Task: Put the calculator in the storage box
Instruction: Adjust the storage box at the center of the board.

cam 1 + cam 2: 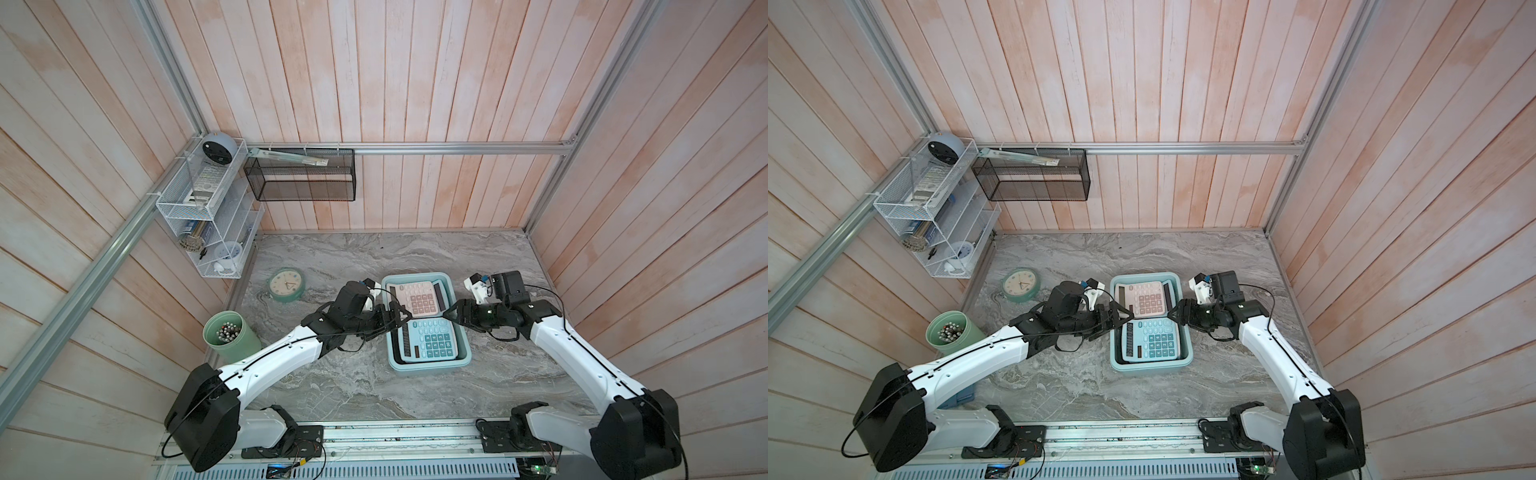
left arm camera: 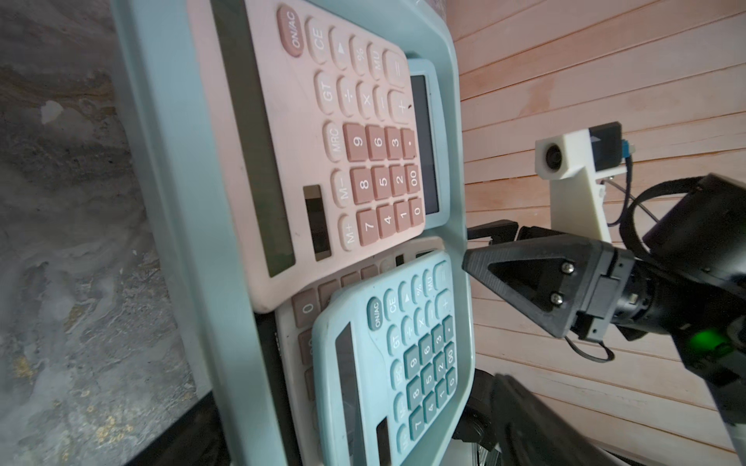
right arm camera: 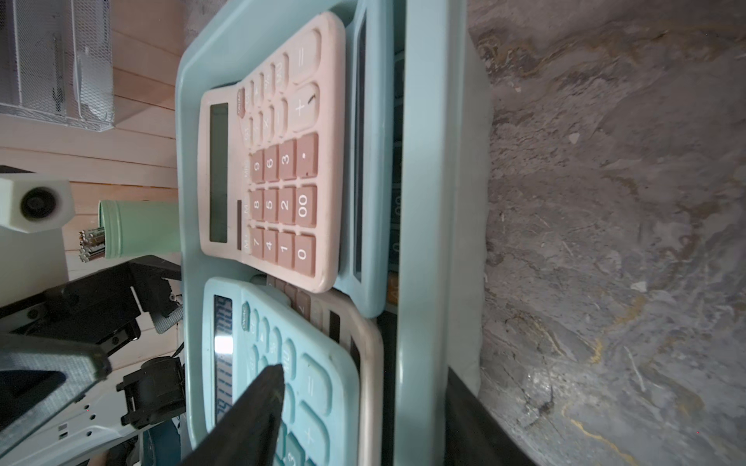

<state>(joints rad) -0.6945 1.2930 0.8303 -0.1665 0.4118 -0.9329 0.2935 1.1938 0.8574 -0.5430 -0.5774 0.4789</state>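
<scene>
The pale teal storage box (image 1: 428, 368) (image 1: 1152, 363) stands mid-table. Inside, a pink calculator (image 1: 415, 297) (image 2: 306, 133) (image 3: 278, 189) lies on top at the far end and a teal calculator (image 1: 434, 340) (image 2: 383, 363) (image 3: 323, 387) on top at the near end, with others partly hidden beneath. My left gripper (image 1: 400, 319) (image 1: 1121, 318) is open at the box's left rim. My right gripper (image 1: 449, 316) (image 1: 1173, 316) is open astride the right wall: one finger (image 3: 262, 395) hangs over the teal calculator, the other (image 3: 472, 419) is outside the wall. Neither holds anything.
A green clock (image 1: 286, 284) lies at the back left of the table and a green pen cup (image 1: 226, 334) stands at the left edge. A black mesh basket (image 1: 299, 178) and white wire shelves (image 1: 203, 208) hang on the walls. Wooden walls close in three sides.
</scene>
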